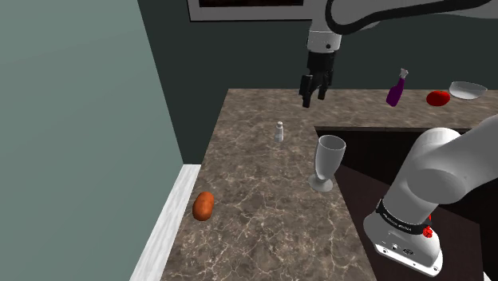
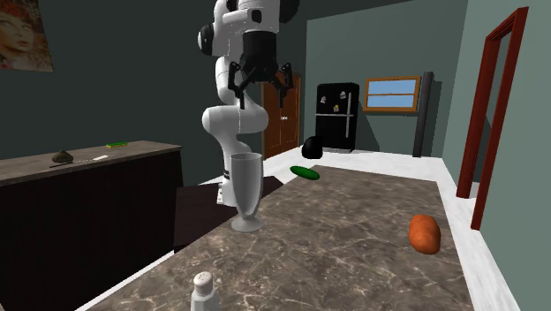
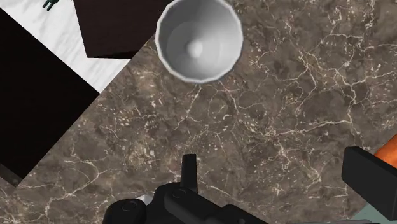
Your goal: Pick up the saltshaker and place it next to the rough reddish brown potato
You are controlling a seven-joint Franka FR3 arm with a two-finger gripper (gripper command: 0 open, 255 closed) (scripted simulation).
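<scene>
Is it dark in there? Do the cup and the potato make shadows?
Shoulder view: dim; the cup and potato cast no clear shadow on the counter. Second exterior view: dim as well, the arm pale against dark walls. Wrist view: the cup's inside is evenly lit, no glare.

- pretty dim overall, walls [image 1: 80, 120] murky, light flat and even
- bench [image 1: 263, 199] marble evenly lit
- window [image 2: 391, 94] glows around 2 o'clock, second exterior view

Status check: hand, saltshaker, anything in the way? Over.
Hand open, empty, high over the counter. Saltshaker upright on counter, apart from potato. Glass nearby, not between them.
</scene>
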